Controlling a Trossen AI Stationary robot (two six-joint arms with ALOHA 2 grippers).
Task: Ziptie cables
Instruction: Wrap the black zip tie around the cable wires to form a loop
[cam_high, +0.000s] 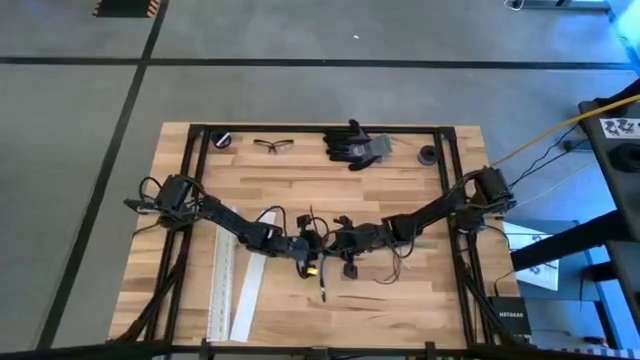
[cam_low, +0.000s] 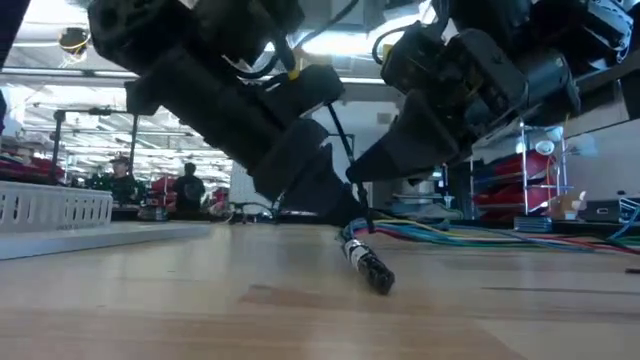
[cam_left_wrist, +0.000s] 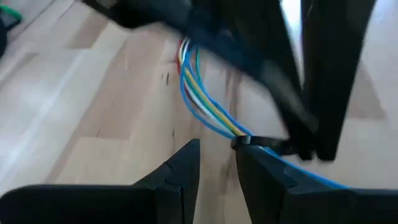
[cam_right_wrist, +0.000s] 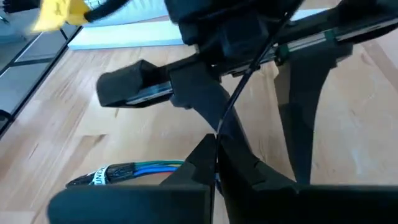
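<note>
The left gripper (cam_high: 312, 247) and the right gripper (cam_high: 340, 243) meet nose to nose over the cables (cam_high: 325, 262) near the middle of the desk (cam_high: 400, 310), well short of the black gloves (cam_high: 352, 146) at its far edge.

From above, the cables are a dark tangle under both grippers, with one thin end running toward the near edge of the desk. The low view shows that end as a black plug-like tip (cam_low: 368, 265) resting on the wood, with coloured wires running level away from it. The left wrist view adds their colours: blue, yellow, white and red wires (cam_left_wrist: 202, 99) bunched side by side, crossing the wood as one long strand.

The left gripper's fingers (cam_left_wrist: 180, 177) are parted by a narrow gap, and the bundle runs on behind the tip of one finger; I cannot tell whether anything is pinched. The right gripper's fingers (cam_right_wrist: 245, 168) are pressed together on a thin black strand (cam_right_wrist: 239, 93), and a taped bundle end with blue wires (cam_right_wrist: 134, 171) lies on the wood just beside them.

Beside the left arm, white channel strips (cam_high: 232, 285) lie lengthwise on the desk.
</note>
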